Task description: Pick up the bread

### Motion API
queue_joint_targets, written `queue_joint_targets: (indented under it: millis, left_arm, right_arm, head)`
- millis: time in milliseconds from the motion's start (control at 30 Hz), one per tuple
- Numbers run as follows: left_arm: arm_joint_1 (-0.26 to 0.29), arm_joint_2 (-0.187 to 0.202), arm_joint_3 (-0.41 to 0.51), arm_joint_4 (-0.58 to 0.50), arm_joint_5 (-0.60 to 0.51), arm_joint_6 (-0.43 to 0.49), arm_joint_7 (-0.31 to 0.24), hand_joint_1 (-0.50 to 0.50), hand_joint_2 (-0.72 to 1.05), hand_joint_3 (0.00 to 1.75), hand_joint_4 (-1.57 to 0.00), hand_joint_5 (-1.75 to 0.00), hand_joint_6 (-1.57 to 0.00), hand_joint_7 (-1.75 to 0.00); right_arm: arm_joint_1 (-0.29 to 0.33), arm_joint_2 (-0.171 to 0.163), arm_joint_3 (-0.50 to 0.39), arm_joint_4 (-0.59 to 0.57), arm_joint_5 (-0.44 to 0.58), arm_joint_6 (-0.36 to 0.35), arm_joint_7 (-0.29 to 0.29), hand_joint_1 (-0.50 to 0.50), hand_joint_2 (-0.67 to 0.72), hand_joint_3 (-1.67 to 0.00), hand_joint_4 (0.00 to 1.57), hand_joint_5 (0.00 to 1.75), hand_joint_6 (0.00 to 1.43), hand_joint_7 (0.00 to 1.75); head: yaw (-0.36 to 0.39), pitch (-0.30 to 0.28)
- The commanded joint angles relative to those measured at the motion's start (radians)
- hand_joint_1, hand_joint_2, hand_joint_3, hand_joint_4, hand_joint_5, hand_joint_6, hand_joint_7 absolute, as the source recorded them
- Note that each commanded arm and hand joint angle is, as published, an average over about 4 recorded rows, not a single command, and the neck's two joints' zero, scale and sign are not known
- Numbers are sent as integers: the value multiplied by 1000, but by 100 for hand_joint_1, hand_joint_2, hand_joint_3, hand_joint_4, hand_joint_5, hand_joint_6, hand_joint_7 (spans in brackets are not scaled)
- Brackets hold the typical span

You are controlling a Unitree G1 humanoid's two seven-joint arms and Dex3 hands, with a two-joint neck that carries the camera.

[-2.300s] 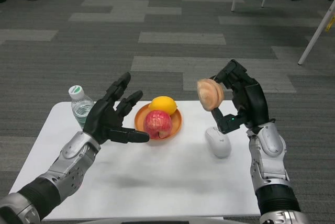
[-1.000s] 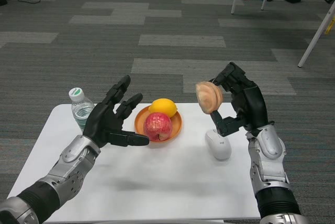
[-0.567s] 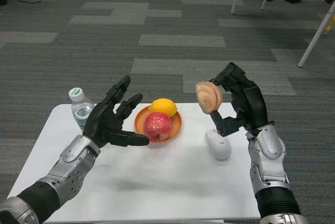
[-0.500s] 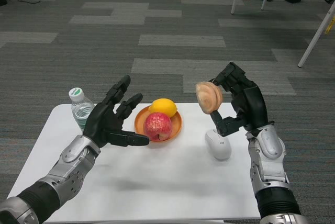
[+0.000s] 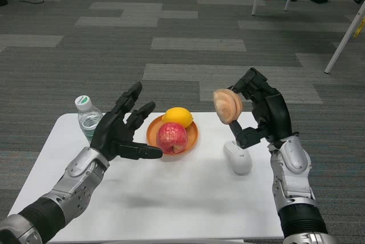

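I'm holding the bread (image 5: 228,105) up in the air, right of frame centre, well above the table (image 5: 188,198).
Going left to right: water bottle (image 5: 87,117) standing at left of frame; my left hand (image 5: 122,133) hanging released, fingers apart, grasping nothing, just beside the orange plate (image 5: 191,137) with the apple (image 5: 171,137) and lemon (image 5: 177,116); my right hand (image 5: 259,113) pinching the bread at its edge, above the white mouse (image 5: 238,157). Risk, as I judge it: the grip is only on the rim, so a wrist jolt or loosening fingers could be letting the bread slip onto the mouse or off the table's edge.
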Motion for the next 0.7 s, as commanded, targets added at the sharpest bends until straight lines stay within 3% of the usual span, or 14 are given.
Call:
queue_joint_targets:
  millis: [33,700]
  left_arm:
    - [7,1,10,-1,4,-8,-3,50,34,9,0,-41,0,0]
    - [7,1,10,-1,6,-8,-3,50,34,9,0,-41,0,0]
  right_arm:
    - [6,-4,-1,-9,15,-2,-7,-42,-41,-159,69,155,83,161]
    - [4,-4,0,-9,13,-2,-7,-42,-41,-159,69,155,83,161]
  head:
    - [-2,0]
    - [-2,-1]
